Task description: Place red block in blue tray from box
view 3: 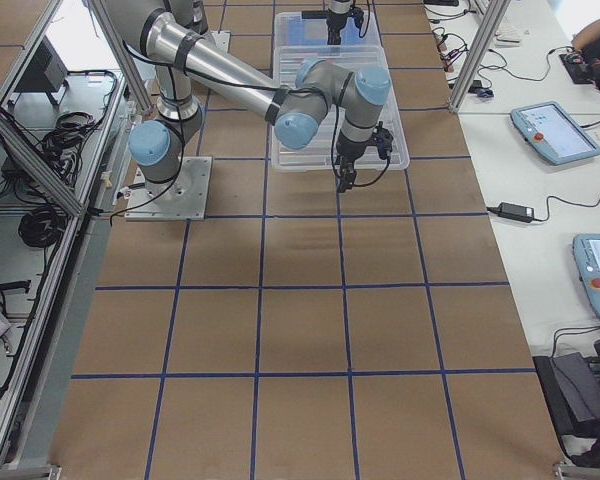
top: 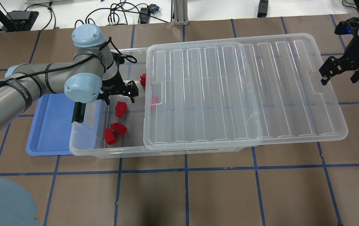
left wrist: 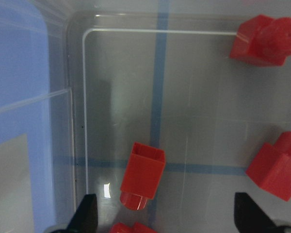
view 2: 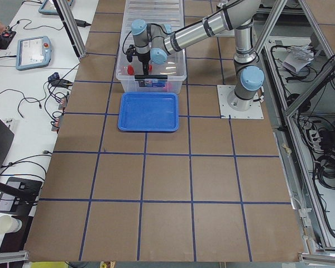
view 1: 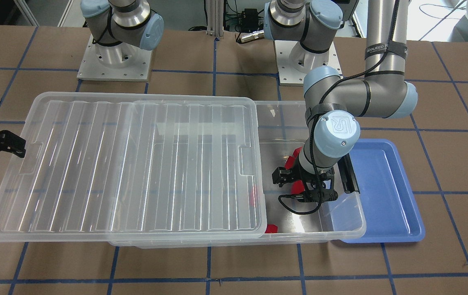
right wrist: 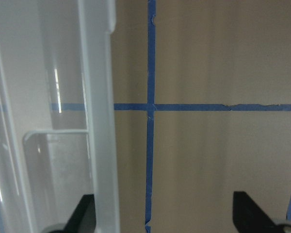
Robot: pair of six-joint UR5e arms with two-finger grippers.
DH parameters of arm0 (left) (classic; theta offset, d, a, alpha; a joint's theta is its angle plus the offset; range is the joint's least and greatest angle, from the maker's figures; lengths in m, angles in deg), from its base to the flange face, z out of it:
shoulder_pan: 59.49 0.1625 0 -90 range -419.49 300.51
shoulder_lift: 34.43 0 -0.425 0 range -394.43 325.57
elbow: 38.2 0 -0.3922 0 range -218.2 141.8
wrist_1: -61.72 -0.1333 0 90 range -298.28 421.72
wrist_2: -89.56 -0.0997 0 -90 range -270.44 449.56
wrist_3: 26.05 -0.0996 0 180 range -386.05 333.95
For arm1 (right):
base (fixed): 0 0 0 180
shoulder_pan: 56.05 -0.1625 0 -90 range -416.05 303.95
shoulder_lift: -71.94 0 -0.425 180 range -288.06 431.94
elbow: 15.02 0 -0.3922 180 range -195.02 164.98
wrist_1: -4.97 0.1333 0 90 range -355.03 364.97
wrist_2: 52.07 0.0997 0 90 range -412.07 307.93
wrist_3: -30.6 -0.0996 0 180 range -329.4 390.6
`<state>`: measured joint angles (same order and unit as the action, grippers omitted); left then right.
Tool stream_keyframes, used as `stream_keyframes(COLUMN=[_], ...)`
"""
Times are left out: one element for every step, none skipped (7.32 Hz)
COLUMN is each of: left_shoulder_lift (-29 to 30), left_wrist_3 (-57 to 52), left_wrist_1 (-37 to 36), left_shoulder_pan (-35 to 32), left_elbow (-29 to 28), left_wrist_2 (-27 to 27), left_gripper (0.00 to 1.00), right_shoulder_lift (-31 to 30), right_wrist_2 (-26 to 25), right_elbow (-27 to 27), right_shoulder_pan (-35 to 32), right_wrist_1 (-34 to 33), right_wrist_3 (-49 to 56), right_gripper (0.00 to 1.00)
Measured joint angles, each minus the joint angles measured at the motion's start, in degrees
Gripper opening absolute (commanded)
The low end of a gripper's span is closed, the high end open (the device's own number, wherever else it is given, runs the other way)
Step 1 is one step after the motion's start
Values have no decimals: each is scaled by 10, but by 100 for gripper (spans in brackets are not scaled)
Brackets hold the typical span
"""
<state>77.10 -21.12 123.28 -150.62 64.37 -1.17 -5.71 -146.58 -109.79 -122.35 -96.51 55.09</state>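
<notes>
L pincer (top: 118, 98): jaws wide apart, nothing held, hanging inside the box (top: 110, 152) at its open end, toward desk's left edge.

Overhead: red block (top: 120, 109) on box floor, almost directly under L pincer, so L arm is far nearer. Other red pieces (top: 114, 131) lie close by. Lid (top: 245, 94) is slid toward desk's right edge. R pincer (top: 338, 70) sits at lid's far end, also apart, gripping nothing. The blue tray (top: 50, 125) is by left edge with box end overlapping it; no block in it yet.

Front: same layout, wrist mostly hides block.

L wrist cam: block btwn fingers (left wrist: 87, 216), nearer that one. Long axis approx. perpendicular to closing line, which looks OK for a straight-down grab after a small sideways shift.
</notes>
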Motion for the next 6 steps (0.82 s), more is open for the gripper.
stream_keyframes(left_shoulder_lift=[1,4,11,16,20,22], left_wrist_3=[-2,-5,-5,-5,-7,-7], left_wrist_1=[-12,-29,-42,-51,-56,-59], left_shoulder_pan=[0,1,1,1,1,1], left_elbow=[10,17,22,27,32,37], left_wrist_2=[0,0,1,1,0,0], left_gripper=[100,100,100,100,85,85], right_shoulder_lift=[-2,-5,-10,-19,-37,-58], right_wrist_2=[0,0,0,0,0,0], right_elbow=[1,4,10,19,29,40], right_shoulder_pan=[0,0,0,-1,-1,-2], right_wrist_1=[1,4,9,20,42,69], right_wrist_3=[0,-3,-6,-8,-11,-14], right_gripper=[100,100,100,100,100,100])
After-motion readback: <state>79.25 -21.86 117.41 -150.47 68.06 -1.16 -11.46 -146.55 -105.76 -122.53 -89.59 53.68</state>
